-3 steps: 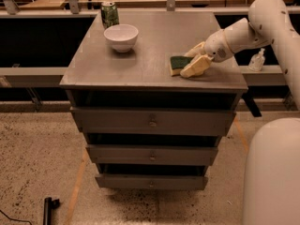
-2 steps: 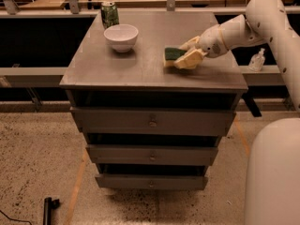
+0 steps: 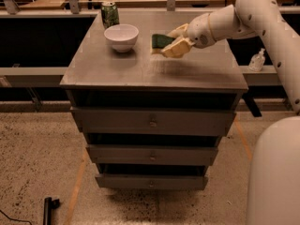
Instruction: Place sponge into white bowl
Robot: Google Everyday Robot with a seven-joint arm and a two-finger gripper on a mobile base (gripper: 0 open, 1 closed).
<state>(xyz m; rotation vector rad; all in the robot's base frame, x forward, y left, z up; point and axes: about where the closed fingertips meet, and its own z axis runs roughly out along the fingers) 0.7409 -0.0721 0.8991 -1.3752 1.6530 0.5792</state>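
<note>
The white bowl (image 3: 121, 36) stands upright and empty on the back left of the grey cabinet top (image 3: 140, 71). The sponge (image 3: 160, 41), dark green top over pale yellow foam, is held above the cabinet top, just right of the bowl and apart from it. My gripper (image 3: 174, 40) comes in from the right on the white arm and is shut on the sponge's right end, with cream pads (image 3: 177, 48) behind and in front of it.
A green drink can (image 3: 110, 14) stands behind the bowl at the back left corner. A small clear bottle (image 3: 257, 60) sits on the ledge to the right. The cabinet has several drawers (image 3: 152, 121). A railing runs behind.
My gripper has lifted the sponge off the cabinet top and carried it left and back, toward the white bowl.
</note>
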